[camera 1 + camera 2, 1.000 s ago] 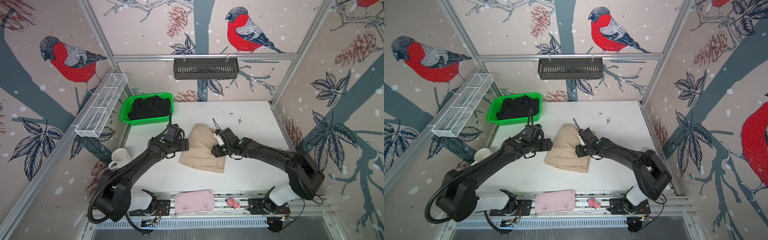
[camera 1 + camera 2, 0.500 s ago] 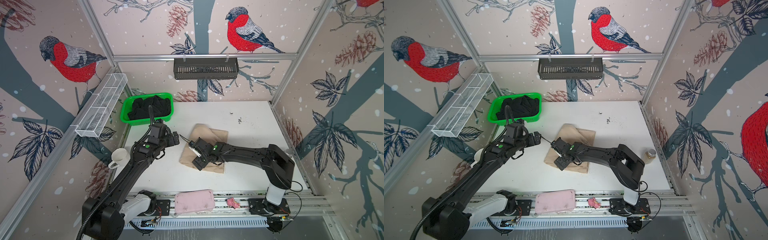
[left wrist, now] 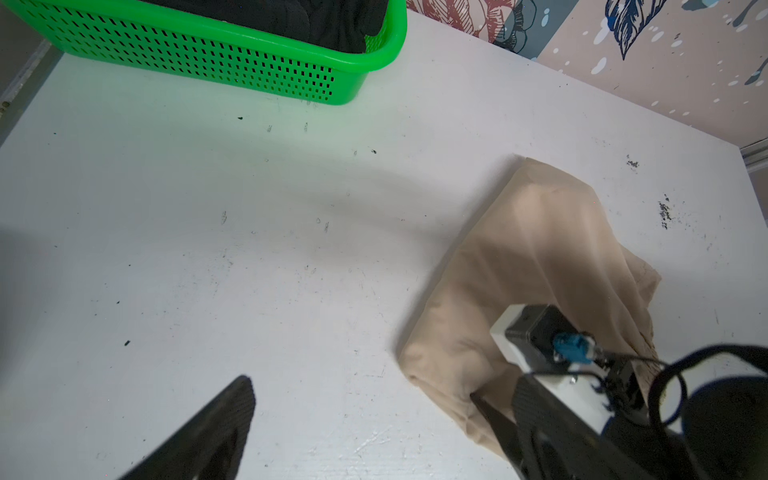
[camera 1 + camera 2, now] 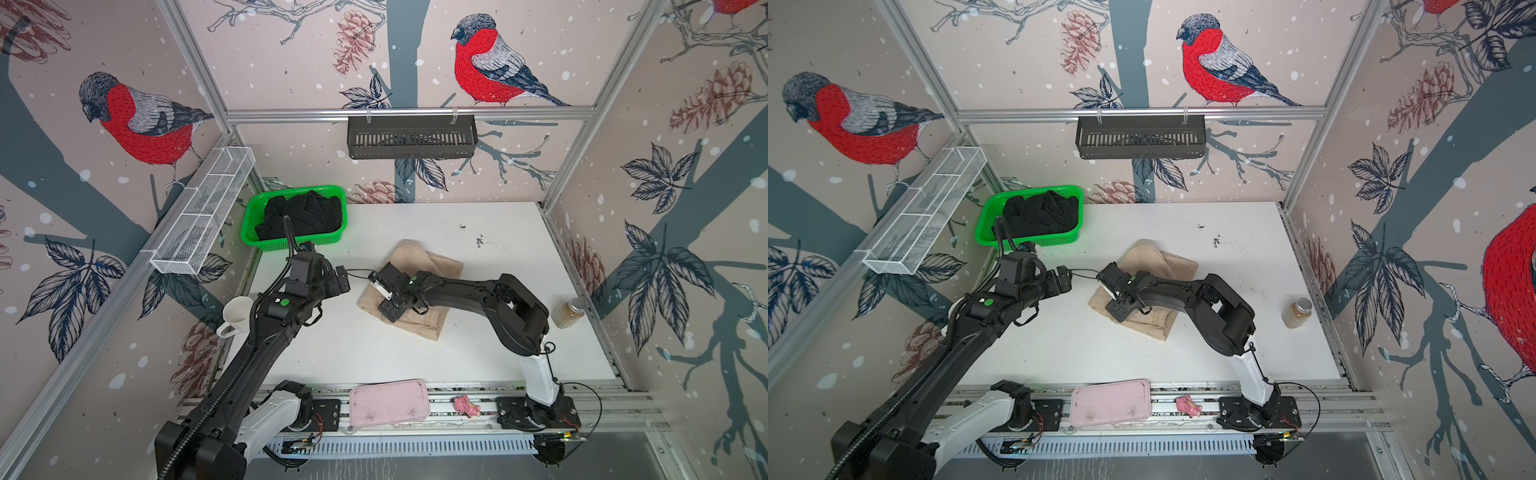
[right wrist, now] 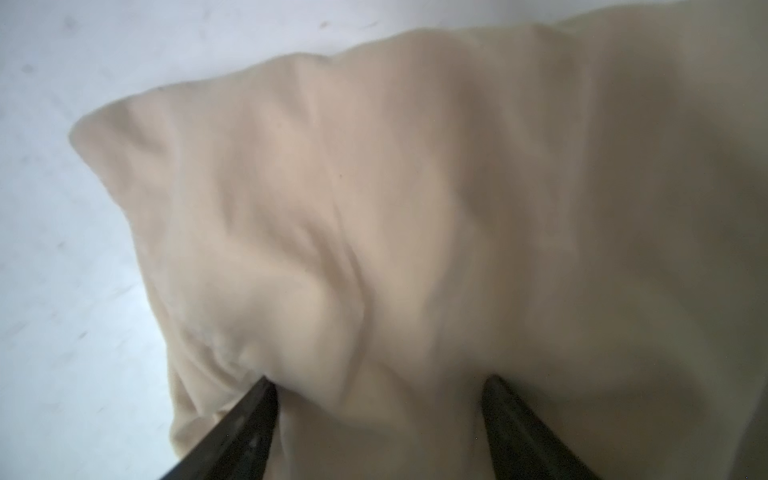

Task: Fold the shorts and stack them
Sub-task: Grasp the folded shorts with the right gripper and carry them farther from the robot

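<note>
Your beige shorts lay mid-frame, long axis running upper left to lower right; right hand spread, pressing them; left hand spread, empty.

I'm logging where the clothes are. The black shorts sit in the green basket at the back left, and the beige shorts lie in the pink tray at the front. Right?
Not quite. The black shorts do sit in the green basket, but the beige shorts lie on the white table mid-scene, under the right gripper. Both top views show it.

Green basket, mug, jar, pink tray.
</note>
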You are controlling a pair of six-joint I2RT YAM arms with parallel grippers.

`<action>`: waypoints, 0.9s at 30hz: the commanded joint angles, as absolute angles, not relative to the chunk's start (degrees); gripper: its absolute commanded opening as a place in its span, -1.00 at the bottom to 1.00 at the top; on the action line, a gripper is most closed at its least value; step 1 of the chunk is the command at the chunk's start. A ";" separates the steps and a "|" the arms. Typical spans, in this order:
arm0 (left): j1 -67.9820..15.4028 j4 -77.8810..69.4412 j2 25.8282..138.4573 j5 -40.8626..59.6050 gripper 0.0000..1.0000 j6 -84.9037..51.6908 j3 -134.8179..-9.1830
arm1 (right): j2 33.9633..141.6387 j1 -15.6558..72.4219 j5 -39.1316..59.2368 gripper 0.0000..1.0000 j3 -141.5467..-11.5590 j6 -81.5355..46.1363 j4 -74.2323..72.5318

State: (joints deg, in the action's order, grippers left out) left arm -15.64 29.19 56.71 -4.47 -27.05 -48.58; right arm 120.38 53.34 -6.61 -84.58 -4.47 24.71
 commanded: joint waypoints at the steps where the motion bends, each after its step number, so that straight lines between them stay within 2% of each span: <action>1: -15.28 30.58 56.56 -5.36 0.94 -27.41 -48.28 | 122.23 49.02 -10.01 0.54 -86.37 -9.24 26.49; 5: -14.96 30.11 56.88 -4.68 0.94 -27.60 -47.60 | 125.14 41.81 -11.75 0.54 -89.82 -9.82 25.18; 14: -14.77 29.35 58.28 -3.87 0.94 -28.04 -46.66 | 133.62 25.63 -13.95 0.56 -103.27 -1.38 25.33; 22: -14.44 28.70 59.70 -3.61 0.94 -28.04 -46.08 | 139.30 17.86 -15.71 0.61 -112.38 4.98 26.17; 27: -14.16 28.52 60.20 -3.52 0.94 -27.73 -46.00 | 139.44 13.67 -14.79 0.64 -112.34 8.89 25.95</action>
